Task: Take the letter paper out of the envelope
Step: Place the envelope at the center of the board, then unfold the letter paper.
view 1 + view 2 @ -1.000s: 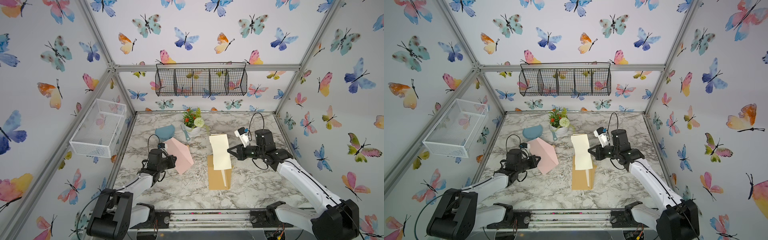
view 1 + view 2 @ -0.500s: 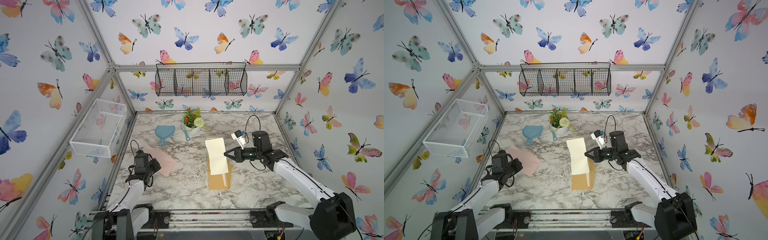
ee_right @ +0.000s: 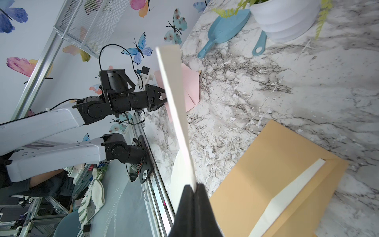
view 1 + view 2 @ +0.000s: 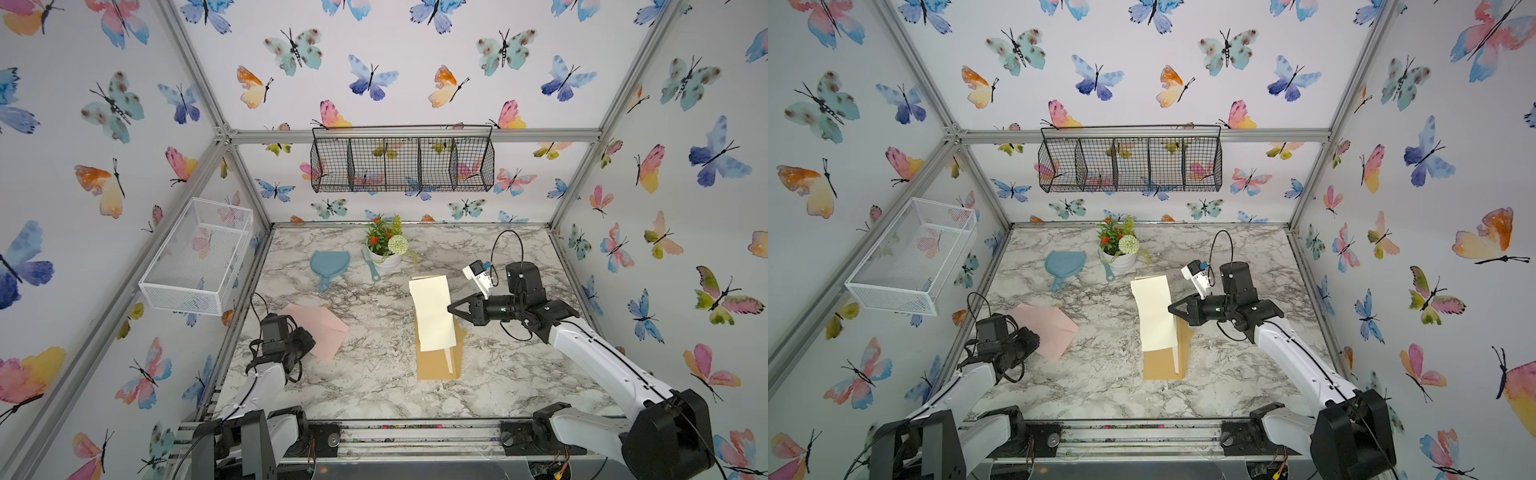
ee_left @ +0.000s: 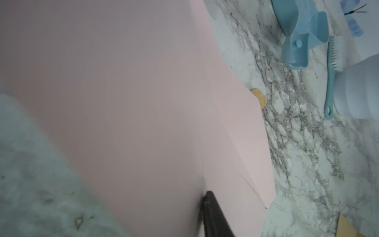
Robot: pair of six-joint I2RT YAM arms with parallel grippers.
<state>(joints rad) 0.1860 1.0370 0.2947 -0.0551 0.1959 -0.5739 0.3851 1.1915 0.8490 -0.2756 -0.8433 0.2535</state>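
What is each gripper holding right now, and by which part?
Right gripper pinches the cream letter paper at its long side edge; left gripper holds nothing.

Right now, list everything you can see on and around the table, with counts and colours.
letter paper: one, cream, held up over the brown envelope
brown envelope: one, tan, flat mid-table
white strip: one, on the brown envelope; unclear what it is
pink envelope: one, pink, flat on the table's left side
dustpan: one, blue, far side
brush: one, blue, between dustpan and flower pot
flower pot: one, white, orange and white flowers, far side
black wire basket: one, back wall
white wire basket: one, left wall
table: one, marble pattern
left gripper: one, black, open, at the pink envelope
right gripper: one, black, shut on the letter paper
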